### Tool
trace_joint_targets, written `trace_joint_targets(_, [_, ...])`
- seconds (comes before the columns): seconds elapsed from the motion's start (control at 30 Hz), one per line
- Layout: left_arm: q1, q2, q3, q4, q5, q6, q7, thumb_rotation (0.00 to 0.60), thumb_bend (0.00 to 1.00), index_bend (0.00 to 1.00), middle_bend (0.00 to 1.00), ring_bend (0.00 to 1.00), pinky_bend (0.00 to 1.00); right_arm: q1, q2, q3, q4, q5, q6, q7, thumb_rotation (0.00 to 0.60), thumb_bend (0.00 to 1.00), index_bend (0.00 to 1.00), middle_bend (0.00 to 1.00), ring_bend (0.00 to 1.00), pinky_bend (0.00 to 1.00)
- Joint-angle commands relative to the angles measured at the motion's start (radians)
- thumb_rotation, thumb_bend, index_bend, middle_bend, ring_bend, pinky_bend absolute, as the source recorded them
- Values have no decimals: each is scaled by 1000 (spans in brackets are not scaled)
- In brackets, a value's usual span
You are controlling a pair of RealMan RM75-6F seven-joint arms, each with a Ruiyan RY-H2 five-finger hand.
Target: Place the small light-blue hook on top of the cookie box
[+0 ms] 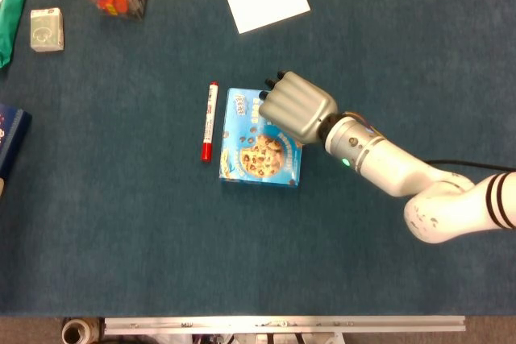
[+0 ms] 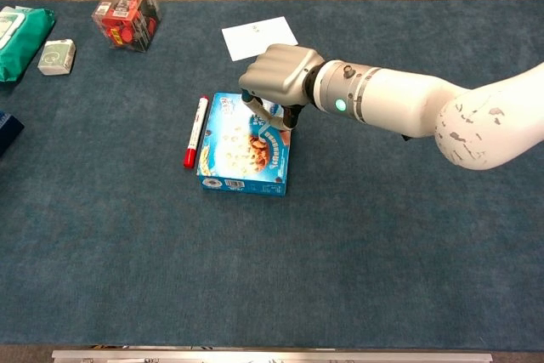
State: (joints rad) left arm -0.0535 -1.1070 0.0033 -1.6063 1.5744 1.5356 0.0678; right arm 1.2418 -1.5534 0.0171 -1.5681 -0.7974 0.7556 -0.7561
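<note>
Right hand over the cookie box, fingers curled down.

Right hand [image 2: 279,79] hangs above the far right part of the cookie box [image 2: 245,154], fingers closed around the small light-blue hook [image 2: 274,116], barely visible beneath the palm. Red marker [image 1: 209,121] lies just left of the box.

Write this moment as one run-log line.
right robot hand: above cookie box | hook: hidden under hand, grip unclear | marker: left of box
</note>
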Motion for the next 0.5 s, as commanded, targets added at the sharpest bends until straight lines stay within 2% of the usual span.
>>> trace_joint_targets(0.03, [0, 1, 0, 0, 0, -1, -1, 600, 282, 80, 73, 45, 0, 0, -4, -5, 0, -5, 8, -3, 600, 364, 540, 392, 229, 291])
trace_joint_targets(0.5, [-2, 2, 5, 4, 10, -5, -20, 600, 282, 80, 73, 44, 0, -23, -35, -11, 16, -67, 61, 3, 600, 354, 204, 295, 169, 247])
